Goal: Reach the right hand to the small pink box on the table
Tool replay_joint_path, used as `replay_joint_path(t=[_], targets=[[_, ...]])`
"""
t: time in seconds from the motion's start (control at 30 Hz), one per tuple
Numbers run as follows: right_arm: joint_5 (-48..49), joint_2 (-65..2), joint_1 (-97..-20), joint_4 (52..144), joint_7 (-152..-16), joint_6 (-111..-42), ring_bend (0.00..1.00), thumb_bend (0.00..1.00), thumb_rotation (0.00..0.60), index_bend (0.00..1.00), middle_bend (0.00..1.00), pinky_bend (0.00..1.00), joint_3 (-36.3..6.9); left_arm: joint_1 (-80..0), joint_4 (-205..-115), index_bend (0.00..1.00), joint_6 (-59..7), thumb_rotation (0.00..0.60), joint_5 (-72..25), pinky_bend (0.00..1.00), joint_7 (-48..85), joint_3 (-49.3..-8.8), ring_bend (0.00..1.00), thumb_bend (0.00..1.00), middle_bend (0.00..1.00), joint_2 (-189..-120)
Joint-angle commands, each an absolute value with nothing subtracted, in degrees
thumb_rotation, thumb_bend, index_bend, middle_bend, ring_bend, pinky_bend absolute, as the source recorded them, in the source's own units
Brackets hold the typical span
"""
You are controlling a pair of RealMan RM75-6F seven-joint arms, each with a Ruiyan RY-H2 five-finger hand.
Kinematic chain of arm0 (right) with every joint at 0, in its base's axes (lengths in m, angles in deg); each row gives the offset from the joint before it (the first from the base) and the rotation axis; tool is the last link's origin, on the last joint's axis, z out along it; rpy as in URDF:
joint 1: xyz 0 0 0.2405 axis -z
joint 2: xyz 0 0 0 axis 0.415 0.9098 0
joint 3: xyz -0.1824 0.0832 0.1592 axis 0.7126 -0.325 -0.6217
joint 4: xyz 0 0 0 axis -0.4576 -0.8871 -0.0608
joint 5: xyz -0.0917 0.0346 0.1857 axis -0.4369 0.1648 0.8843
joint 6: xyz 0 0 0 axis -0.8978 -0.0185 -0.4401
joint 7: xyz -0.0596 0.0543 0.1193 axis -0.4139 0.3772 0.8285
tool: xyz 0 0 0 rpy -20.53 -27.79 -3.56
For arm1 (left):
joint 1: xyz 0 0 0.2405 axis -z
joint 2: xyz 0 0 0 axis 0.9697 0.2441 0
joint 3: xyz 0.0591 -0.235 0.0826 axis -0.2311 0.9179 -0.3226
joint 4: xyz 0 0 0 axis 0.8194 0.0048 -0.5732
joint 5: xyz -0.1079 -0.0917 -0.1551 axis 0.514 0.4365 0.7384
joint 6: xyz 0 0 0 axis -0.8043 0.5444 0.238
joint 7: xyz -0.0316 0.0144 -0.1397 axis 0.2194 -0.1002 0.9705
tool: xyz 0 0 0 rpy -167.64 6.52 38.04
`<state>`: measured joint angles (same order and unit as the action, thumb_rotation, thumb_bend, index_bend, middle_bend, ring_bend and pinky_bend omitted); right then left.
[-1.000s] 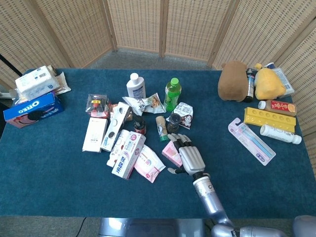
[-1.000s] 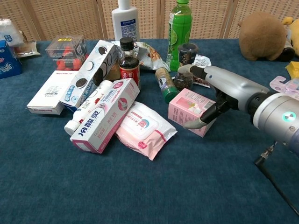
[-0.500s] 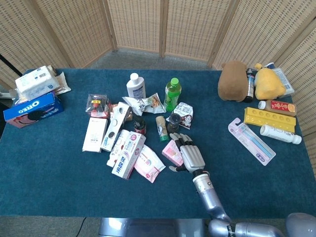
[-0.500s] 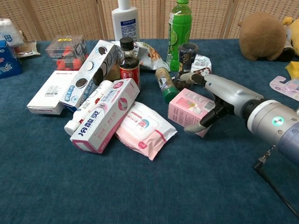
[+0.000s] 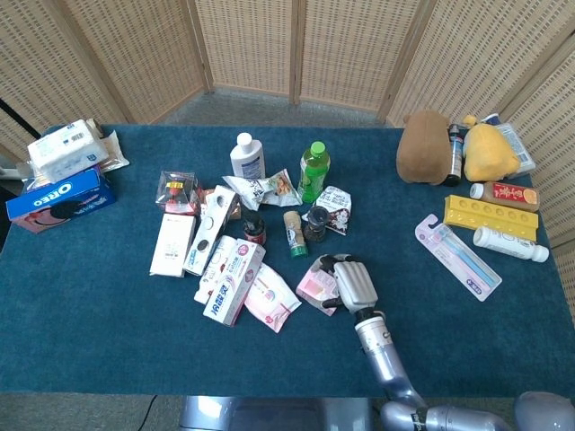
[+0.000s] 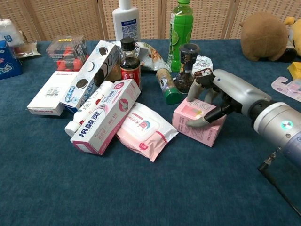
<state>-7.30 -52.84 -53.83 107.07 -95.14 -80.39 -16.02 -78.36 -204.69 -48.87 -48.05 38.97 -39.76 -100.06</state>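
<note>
The small pink box (image 5: pixel 314 285) (image 6: pixel 196 124) lies just right of the cluttered middle of the blue table (image 5: pixel 108 323). My right hand (image 5: pixel 353 284) (image 6: pixel 226 94) comes in from the near right and grips it. The fingers curl over the box's far edge and the thumb presses its near top face. The box sits slightly tilted under the hand. My left hand shows in neither view.
Just behind the box stand a dark grinder (image 6: pixel 186 66), a green-lidded spice jar (image 6: pixel 164 84) and a green bottle (image 6: pixel 181 28). To its left lie a pink wipes pack (image 6: pixel 146 129) and a toothpaste box (image 6: pixel 106 117). Plush toys (image 5: pixel 427 148) and a yellow tray (image 5: pixel 490 215) are at the far right.
My right hand's fingers have curled down over the pink box and taken hold of it. The box has shifted a little to the right and turned under the hand.
</note>
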Motion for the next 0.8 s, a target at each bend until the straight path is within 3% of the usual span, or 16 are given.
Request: replay_joint_path(t=[0.03,0.27,0.57,0.8], targets=[[-8.13,-52.16,-53.23,107.57,-94.26,-81.16,0.78,0.00,0.600,0.59,0.79,0.98,-15.80,-78.69,-204.63,0.00,-49.51,0.600,-48.27,0.00,39.46,-39.79,0.00,0.00,0.00,-99.83],[-12.48,-47.74,-52.33,114.70,-95.34,-85.07,0.78,0.00,0.600,0.60,0.81,0.98,-16.21,-78.86,-204.68,0.00,-49.84,0.600,-49.04,0.00,39.99,-39.88,0.00,0.00,0.00,-99.60],[-15.10,-40.41,-54.03,132.80,-105.37,-88.07,0.78,0.00,0.600,0.59,0.80,0.98,-21.41,-78.87,-204.49,0.00,-50.01,0.600,-50.44,0.00,41.27,-40.08,0.00,0.00,0.00,-99.33],[-12.74,-38.90,-56.71,141.06,-113.49,-87.98,0.78,0.00,0.600,0.58,0.80,0.98,-24.94,-78.88,-204.18,0.00,-49.96,0.600,-51.23,0.00,42.33,-40.32,0.00,0.00,0.00,-99.14]])
